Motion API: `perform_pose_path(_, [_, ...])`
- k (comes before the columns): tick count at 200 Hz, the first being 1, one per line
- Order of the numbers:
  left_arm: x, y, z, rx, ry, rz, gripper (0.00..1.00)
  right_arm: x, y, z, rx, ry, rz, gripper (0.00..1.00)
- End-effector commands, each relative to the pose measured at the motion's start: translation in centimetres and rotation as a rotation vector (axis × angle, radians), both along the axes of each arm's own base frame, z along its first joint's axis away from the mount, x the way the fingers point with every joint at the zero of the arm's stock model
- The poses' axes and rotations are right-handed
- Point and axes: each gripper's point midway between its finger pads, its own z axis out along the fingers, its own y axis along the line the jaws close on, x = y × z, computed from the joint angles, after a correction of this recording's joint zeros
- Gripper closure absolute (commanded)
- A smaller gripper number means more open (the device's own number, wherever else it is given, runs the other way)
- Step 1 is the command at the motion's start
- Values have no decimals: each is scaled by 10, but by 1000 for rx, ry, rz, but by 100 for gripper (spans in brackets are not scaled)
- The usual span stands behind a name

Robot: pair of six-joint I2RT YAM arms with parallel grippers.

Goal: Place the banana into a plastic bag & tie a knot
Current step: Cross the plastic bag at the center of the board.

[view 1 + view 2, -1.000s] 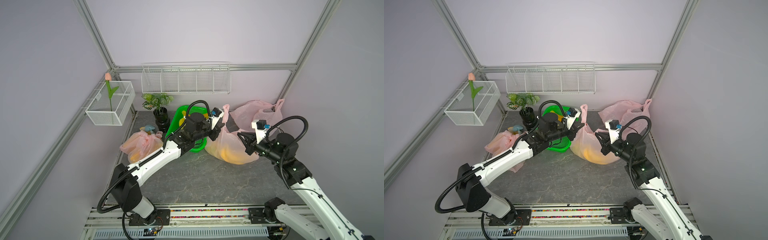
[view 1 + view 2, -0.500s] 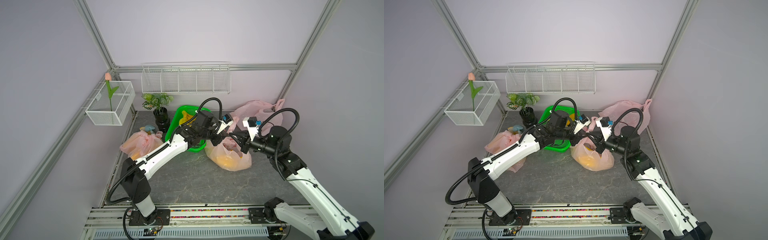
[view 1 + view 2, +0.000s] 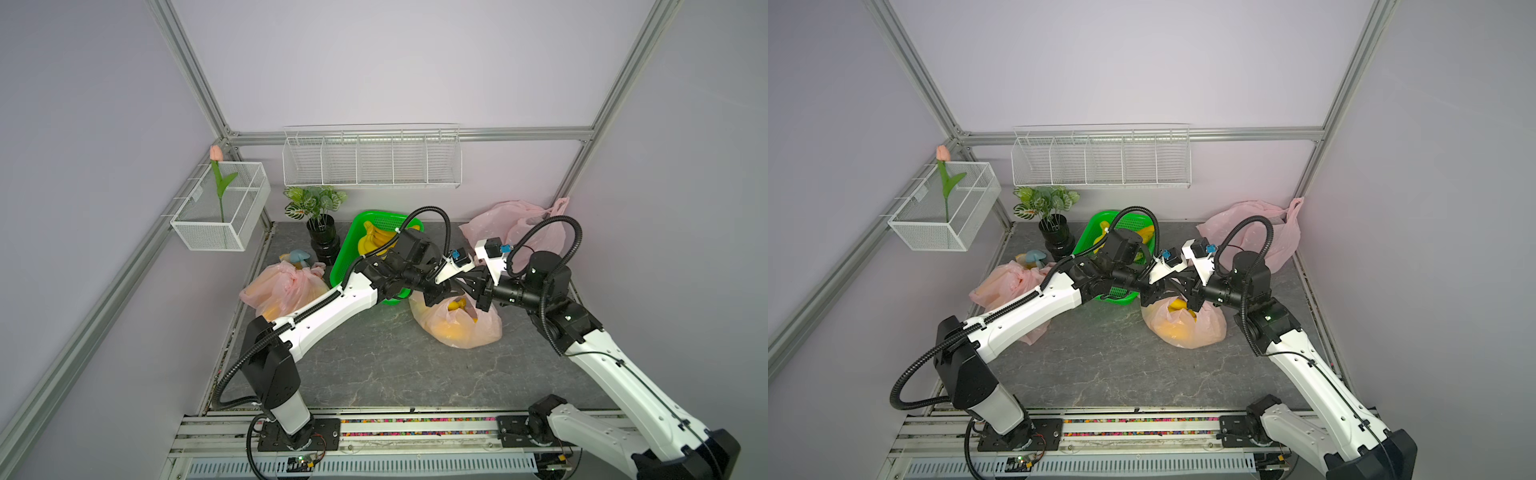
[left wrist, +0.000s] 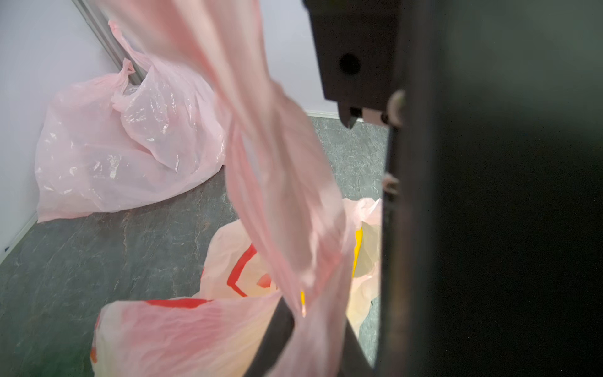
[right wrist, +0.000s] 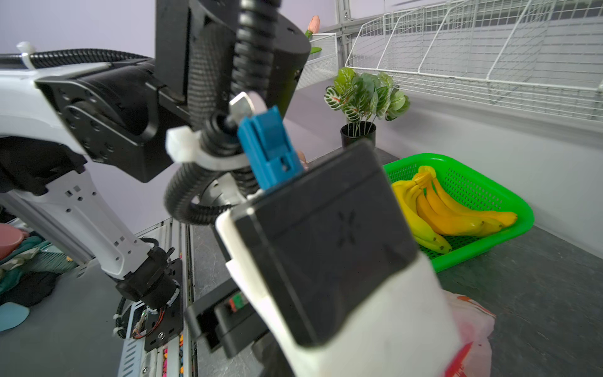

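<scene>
A pink plastic bag point(image 3: 457, 328) point(image 3: 1183, 328) lies slumped on the dark table, right of centre, with its mouth loose. A yellow banana point(image 3: 457, 302) point(image 3: 1177, 305) point(image 4: 358, 248) shows inside it. Both grippers meet just above the bag mouth, tips crossing. My left gripper point(image 3: 457, 289) point(image 4: 310, 346) has its jaws slightly apart, and a blurred pink bag handle point(image 4: 280, 196) runs between them. My right gripper point(image 3: 473, 291) point(image 3: 1188, 296) is shut. In the right wrist view its jaws and whatever they pinch are hidden behind the left arm's wrist.
A green basket point(image 3: 349, 253) point(image 5: 509, 196) of bananas point(image 5: 440, 212) stands behind the left wrist. A potted plant point(image 3: 322, 241) is at the back left. Loose pink bags point(image 3: 515, 224) point(image 4: 124, 147) fill the back right corner. A filled pink bag point(image 3: 286, 286) lies left.
The grippers, which held the bag's handles stretched apart, have swung together over the bag. The bag has sagged onto the table. The left jaws have parted.
</scene>
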Motion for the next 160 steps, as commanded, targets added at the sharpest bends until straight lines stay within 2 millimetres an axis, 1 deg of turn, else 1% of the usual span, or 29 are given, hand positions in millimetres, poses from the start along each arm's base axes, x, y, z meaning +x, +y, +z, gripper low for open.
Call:
perform_pose_path(1, [-25,3,11,-50,-49,-115,67,12,-6,3,-1,-48,-59,93])
perform_pose_path(31, [-26,5,14,-78,-37,-144,53,15,-6,-3,-6,-38,-74,93])
perform_pose_path(56, [-28,8,18,-112,-5,-179,52,18,-7,-6,-10,-35,-85,93])
perform_pose_path(76, [-38,10,19,-124,13,-232,52,22,-9,-10,-18,-31,-105,93])
perform_pose_path(95, [-45,11,21,-138,20,-263,48,22,-8,-11,-18,-29,-102,93])
perform_pose_path(111, [-40,8,23,-154,22,-241,44,20,-6,-10,-10,-30,-84,93])
perform_pose_path(126, [-33,2,26,-176,34,-216,43,17,-5,-10,-1,-32,-70,93])
perform_pose_path(135, [-26,-3,28,-191,39,-183,43,16,-4,-9,6,-34,-60,93])
perform_pose_path(147, [-19,-8,30,-206,44,-157,46,13,-3,-7,11,-39,-48,93])
perform_pose_path(160, [-13,-12,33,-227,44,-131,52,13,-4,-6,12,-42,-49,93])
